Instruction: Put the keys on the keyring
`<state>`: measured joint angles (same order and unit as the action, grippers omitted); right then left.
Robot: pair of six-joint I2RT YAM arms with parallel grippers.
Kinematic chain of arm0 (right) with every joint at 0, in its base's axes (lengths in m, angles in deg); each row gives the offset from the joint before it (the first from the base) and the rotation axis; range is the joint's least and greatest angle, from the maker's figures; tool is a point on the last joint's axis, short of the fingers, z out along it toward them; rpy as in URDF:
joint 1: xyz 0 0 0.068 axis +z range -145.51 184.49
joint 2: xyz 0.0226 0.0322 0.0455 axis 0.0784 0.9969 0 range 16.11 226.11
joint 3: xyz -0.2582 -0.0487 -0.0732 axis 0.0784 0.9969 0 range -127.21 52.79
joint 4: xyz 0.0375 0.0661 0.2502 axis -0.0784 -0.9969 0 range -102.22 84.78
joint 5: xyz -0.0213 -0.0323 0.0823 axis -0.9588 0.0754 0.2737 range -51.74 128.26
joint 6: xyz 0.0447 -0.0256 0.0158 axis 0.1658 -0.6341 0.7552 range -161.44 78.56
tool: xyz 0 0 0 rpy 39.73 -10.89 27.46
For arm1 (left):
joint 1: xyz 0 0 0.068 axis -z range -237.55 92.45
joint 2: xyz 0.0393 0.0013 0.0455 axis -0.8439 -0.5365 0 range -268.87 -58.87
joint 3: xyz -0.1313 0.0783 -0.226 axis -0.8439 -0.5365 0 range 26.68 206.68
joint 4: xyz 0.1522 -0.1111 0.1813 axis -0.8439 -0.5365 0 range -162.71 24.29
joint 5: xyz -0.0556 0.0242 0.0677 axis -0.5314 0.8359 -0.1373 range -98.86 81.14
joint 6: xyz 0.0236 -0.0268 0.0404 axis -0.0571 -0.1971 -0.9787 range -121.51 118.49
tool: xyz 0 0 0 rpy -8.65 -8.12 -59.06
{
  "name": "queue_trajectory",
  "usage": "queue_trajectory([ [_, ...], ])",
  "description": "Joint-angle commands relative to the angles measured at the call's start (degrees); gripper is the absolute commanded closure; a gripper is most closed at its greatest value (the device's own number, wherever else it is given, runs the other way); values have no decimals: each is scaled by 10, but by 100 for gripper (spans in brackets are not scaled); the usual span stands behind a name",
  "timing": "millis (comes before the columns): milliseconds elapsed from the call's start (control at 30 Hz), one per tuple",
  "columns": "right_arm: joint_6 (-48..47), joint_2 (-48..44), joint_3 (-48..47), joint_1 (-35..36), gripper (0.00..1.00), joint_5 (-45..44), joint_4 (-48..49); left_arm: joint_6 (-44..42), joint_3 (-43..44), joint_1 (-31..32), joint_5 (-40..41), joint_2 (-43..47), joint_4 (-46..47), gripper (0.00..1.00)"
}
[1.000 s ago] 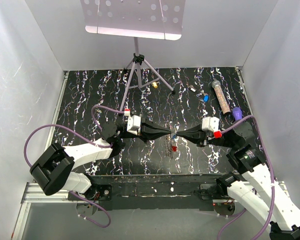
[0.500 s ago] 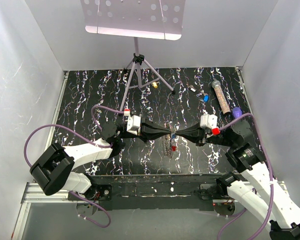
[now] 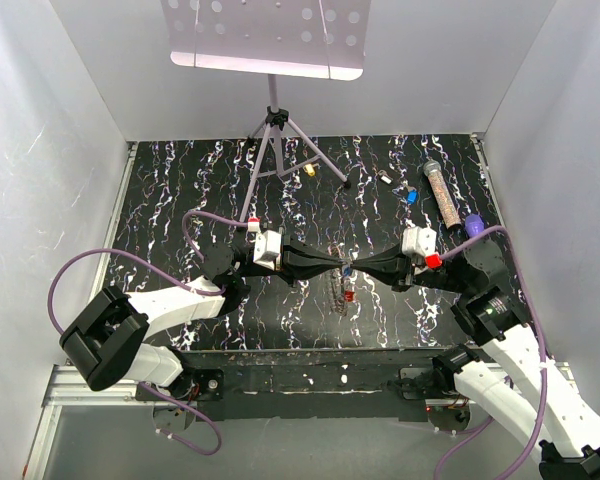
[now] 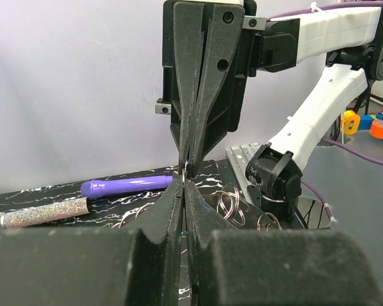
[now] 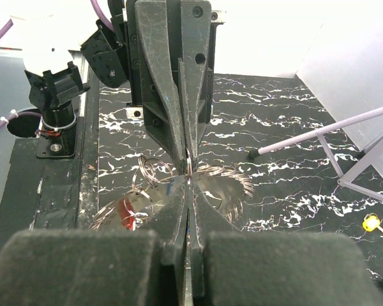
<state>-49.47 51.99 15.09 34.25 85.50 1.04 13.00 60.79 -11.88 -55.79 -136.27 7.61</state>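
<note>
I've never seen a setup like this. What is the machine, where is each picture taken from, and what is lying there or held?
Two robot arms stand at a marbled black table. One picture looks down from above; the other two come from cameras on each wrist. The left pincer and right pincer are both closed, tip to tip, on a small wire ring. Below are larger rings and a red key; farther off, a blue key, yellow key, glittery tube and purple pen.

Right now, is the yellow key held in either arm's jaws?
No, the yellow key lies loose on the marbled table beside the tripod legs.
</note>
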Motion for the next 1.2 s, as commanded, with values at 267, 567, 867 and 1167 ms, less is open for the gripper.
queue_trajectory([
  [267,12,5,-26,4,99,-4,43,1,0,6,-3,9,15,100],
  [567,14,10,-32,4,99,1,41,-2,3,7,-6,10,3,100],
  [867,21,17,-40,7,99,2,39,-21,7,7,-9,17,-30,100],
  [1167,21,20,-46,9,99,7,29,-33,10,6,-10,24,-50,100],
])
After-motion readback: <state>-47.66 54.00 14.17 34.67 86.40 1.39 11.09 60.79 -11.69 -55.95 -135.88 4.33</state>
